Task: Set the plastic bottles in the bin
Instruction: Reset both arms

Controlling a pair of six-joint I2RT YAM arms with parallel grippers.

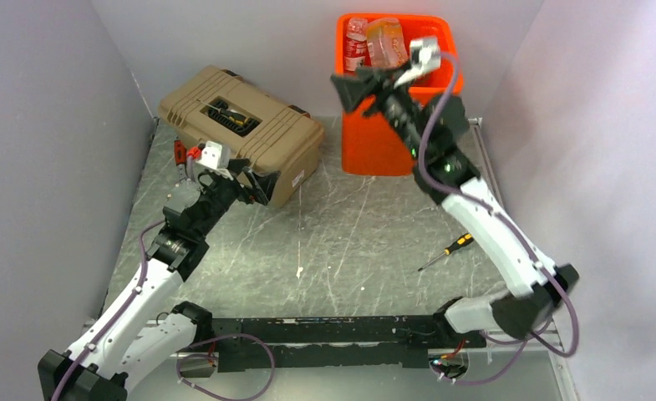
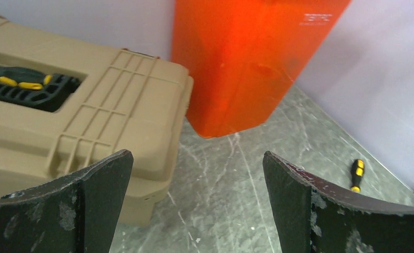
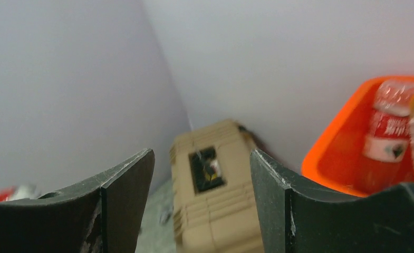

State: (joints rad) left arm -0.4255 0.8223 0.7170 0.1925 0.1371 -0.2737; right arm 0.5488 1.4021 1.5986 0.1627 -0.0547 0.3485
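Orange plastic marks the bin [image 1: 374,150], standing at the far end of the table against the back wall, right of centre. Inside it are 2 bottles: a clear one with a red label [image 1: 356,42] and an amber-tinted one [image 1: 387,42]. They stand side by side, roughly on end, with their necks toward the far wall. No bottle shows outside the bin in any view.

The right gripper [image 1: 353,90] hovers at rim height over the bin's near-left corner. Its fingers [image 3: 120,211] are spread apart with nothing between them. In the wrist view the gap between them frames the tan toolbox [image 3: 215,195], and the bin's mouth [image 3: 331,153] with the red-labelled bottle [image 3: 386,126] lies off to the right. So the bottles sit to the right of and below these fingers, out of their line.

The left gripper [image 1: 261,185] is well apart from the bin, just beside the toolbox [image 1: 241,125]. Its jaws are wide and empty and face the bin's front wall [image 2: 247,63]. The right arm is clearly the nearer of the 2.

A yellow-handled screwdriver [image 1: 456,246] lies on the table near the right arm. Judging from this, the drop looks complete.
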